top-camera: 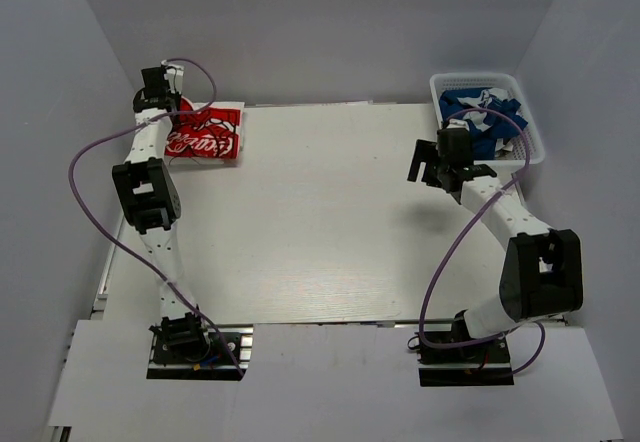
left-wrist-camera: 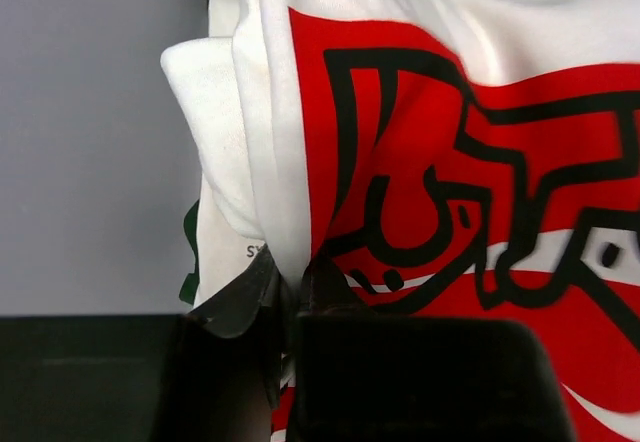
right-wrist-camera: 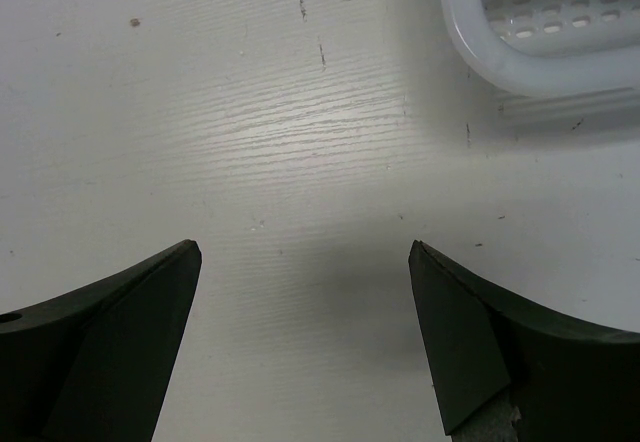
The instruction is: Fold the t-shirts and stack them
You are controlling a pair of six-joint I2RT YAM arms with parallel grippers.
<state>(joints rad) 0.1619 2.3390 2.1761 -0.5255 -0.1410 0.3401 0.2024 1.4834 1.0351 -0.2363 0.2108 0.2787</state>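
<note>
Your right gripper [right-wrist-camera: 305, 252] gapes open; the blue t-shirt [top-camera: 482, 112] lies in the basket [top-camera: 535, 148] at its 1 o'clock, nearest this arm; your left gripper [left-wrist-camera: 290, 292] pinches the red-print t-shirt [top-camera: 205, 134], far 10 o'clock corner.

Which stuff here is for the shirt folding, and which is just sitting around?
For the job:
white shirt with red print
blue shirt

Just sitting around:
white mesh basket, which holds the blue shirt
table

Perhaps "SY" on the lower white t-shirt [left-wrist-camera: 228, 257]; white script on the red-graphic t-shirt [left-wrist-camera: 450, 162] looks like "Coca-Cola".
</note>
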